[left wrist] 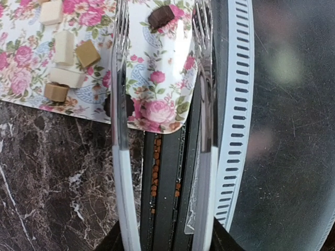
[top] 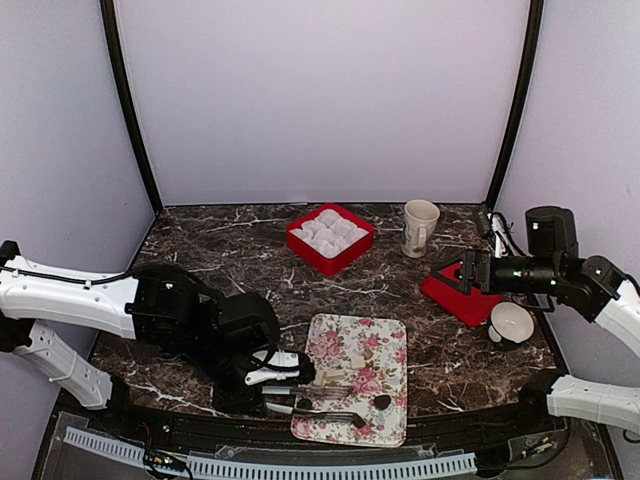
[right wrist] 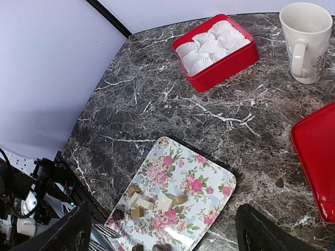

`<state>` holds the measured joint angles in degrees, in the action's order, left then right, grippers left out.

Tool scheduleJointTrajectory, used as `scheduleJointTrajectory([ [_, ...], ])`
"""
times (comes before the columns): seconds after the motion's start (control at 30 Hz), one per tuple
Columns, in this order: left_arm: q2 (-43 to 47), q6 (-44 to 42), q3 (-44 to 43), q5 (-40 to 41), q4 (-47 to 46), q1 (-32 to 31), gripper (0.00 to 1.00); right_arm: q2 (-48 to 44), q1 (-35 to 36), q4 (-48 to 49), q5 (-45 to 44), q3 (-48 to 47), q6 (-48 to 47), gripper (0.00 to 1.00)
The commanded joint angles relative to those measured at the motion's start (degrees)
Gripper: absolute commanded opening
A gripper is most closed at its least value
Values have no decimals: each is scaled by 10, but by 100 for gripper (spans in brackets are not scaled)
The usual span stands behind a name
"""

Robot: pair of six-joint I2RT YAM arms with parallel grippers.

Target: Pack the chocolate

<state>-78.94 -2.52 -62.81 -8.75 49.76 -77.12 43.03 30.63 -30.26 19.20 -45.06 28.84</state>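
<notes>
Top view, bench (top: 220, 250): dark marble, with an arm at each side.
Top view, floral tray (top: 396, 336): lies flat at the near middle of the bench.
Top view, chocolate (top: 352, 364): on the tray's near half, with dark pieces (top: 381, 402) toward its front edge.
Top view, left tool (top: 352, 403): low over the tray's near left corner, its fork-like fingers pointing right.
Top view, red box (top: 330, 262): at the far middle, filled with white paper cups (top: 330, 230).
Top view, mug (top: 420, 227): upright, just right of the box.
Top view, right tool (top: 468, 270): above the red lid (top: 455, 300); a white cup (top: 511, 323) sits just right of the lid.
Left wrist view, left tool: released. The fingers (left wrist: 120, 78) stand apart. One dark piece lies between their tips and touches neither. Another is half hidden behind one finger.
Left wrist view, pale pieces (left wrist: 64, 47): tan and cream blocks clustered on the tray, outside the fingers.
Right wrist view, right tool: released, with its fingers spread wide at the bottom edge and holding nothing.
Right wrist view, chocolate: at the tray's near end, well apart from the red box.
</notes>
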Motion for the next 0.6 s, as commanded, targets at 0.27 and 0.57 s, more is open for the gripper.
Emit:
scheduleJointTrajectory([
  [0.27, -58, -67, -11, 48, -27, -19, 42, -32, -2, 5, 6, 19, 24, 96],
  [0.57, -102, -111, -27, 55, -54, -21, 39, -33, -2, 0, 6, 14, 28, 96],
])
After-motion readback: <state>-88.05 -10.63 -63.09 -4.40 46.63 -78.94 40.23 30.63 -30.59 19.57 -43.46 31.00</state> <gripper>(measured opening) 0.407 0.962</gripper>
